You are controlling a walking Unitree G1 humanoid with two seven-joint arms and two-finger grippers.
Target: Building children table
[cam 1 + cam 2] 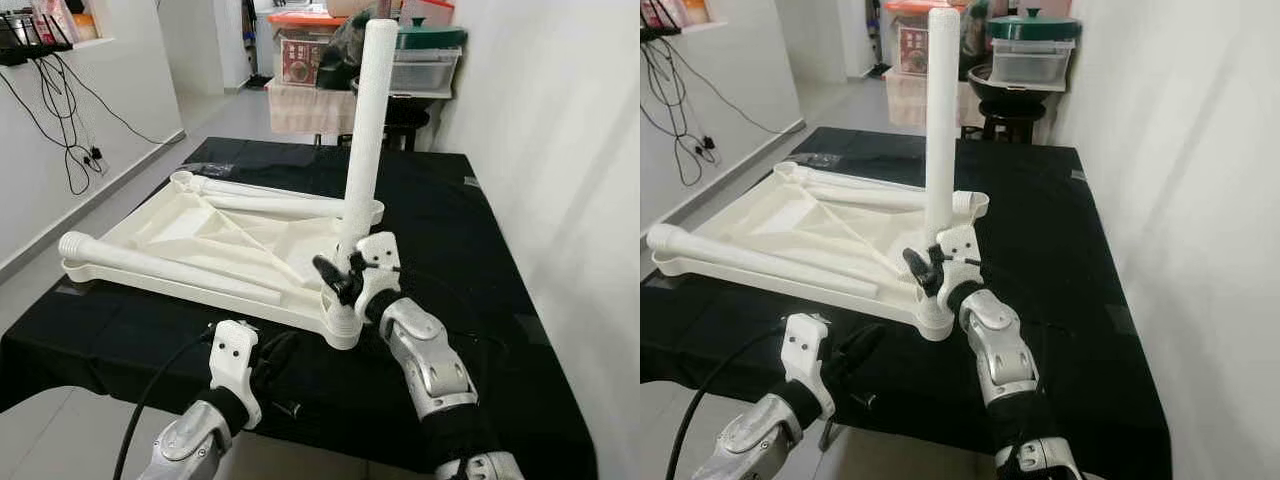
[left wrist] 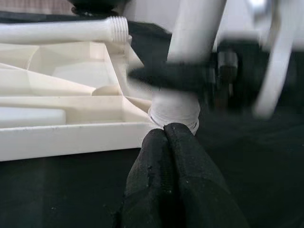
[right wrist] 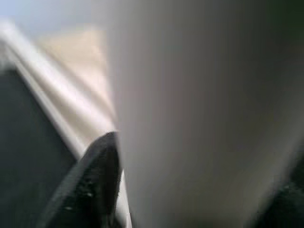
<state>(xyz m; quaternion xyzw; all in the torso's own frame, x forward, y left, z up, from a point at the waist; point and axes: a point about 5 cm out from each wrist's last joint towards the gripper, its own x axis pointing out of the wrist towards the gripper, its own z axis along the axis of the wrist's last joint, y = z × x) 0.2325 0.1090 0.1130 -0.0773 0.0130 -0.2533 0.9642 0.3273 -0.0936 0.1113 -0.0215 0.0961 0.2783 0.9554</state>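
Tabletop (image 1: pixel 200 235): white moulded plastic, laid upside down on a black cloth (image 1: pixel 460 250), ribs showing.
Legs: four white tubes are counted; three loose ones (image 1: pixel 150 265) lie across the tabletop, each with a threaded end.
Upright leg (image 1: pixel 366 130): round, finely textured, seated in the near corner socket (image 1: pixel 342 325).
Right gripper (image 1: pixel 342 272): clamped around the upright leg low down.
Left gripper (image 2: pixel 173 142): fingers pressed together, tips at the socket.

White leg (image 1: pixel 368 130) upright (tabletop (image 1: pixel 190 235) inverted)
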